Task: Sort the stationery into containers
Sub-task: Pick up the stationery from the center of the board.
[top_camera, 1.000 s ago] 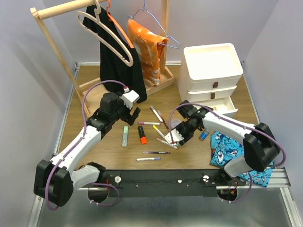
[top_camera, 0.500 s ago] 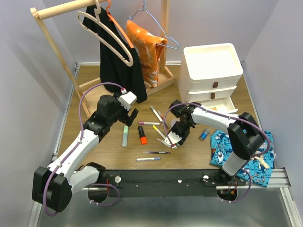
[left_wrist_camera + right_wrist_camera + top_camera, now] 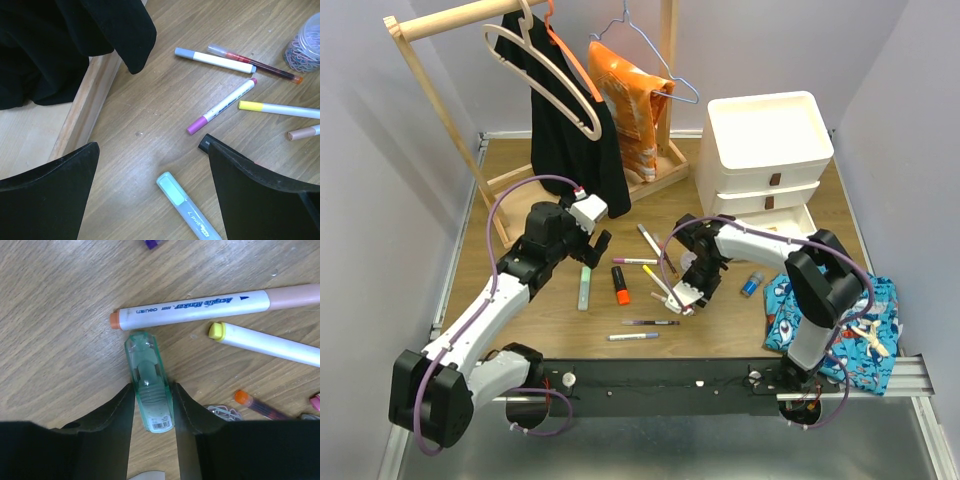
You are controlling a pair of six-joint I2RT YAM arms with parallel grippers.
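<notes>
One pick begins: right jaws just pinched a clear green case (image 3: 148, 390), perhaps correction tape; left jaws gape empty.

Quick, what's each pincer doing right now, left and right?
Left pincer: open, holding nothing.
Right pincer: closed on the translucent green plastic piece, which lies on the table.

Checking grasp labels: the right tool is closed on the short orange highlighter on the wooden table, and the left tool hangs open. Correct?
Not quite. The right tool is closed on a translucent green plastic piece, not the short orange highlighter, which lies apart on the wooden table; the right wrist view shows it. The left tool does hang open.
</notes>
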